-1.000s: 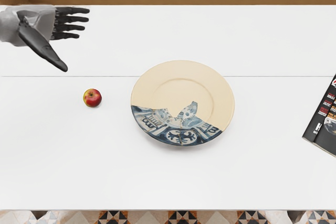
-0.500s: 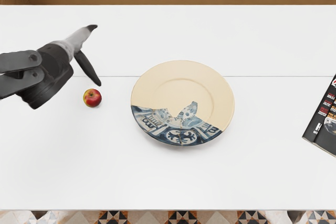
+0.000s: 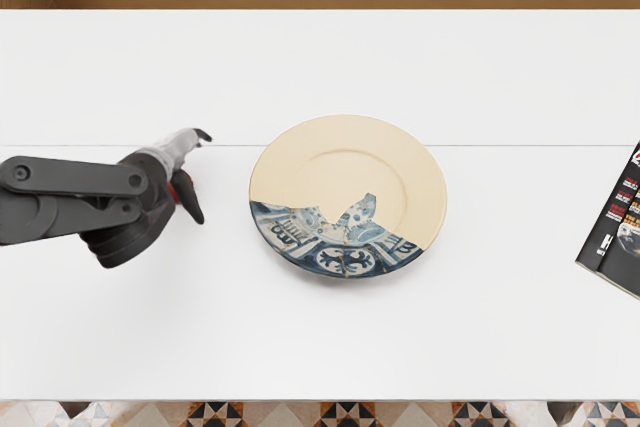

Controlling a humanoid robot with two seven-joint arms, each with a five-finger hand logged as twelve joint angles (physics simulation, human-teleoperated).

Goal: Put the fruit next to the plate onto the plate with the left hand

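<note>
The small red apple (image 3: pixel 179 187) lies on the white table left of the plate, and only a sliver of it shows behind my left hand (image 3: pixel 199 176). That hand comes in from the left edge and has dropped over the apple. Its pale upper fingers (image 3: pixel 186 140) reach past the fruit on the far side and the dark thumb (image 3: pixel 190 203) on the near side. They are spread wider than the apple, so the hand is open. The cream plate (image 3: pixel 340 162) with a blue pattern along its near rim holds nothing. The right arm is out of view.
A magazine (image 3: pixel 618 229) lies at the table's right edge, partly cut off. The white table (image 3: pixel 320 337) stretches to a wooden wall at the back, and patterned floor tiles show below its front edge.
My left hand has swung down from above and left of the apple and now covers it. The apple and the plate have not moved.
</note>
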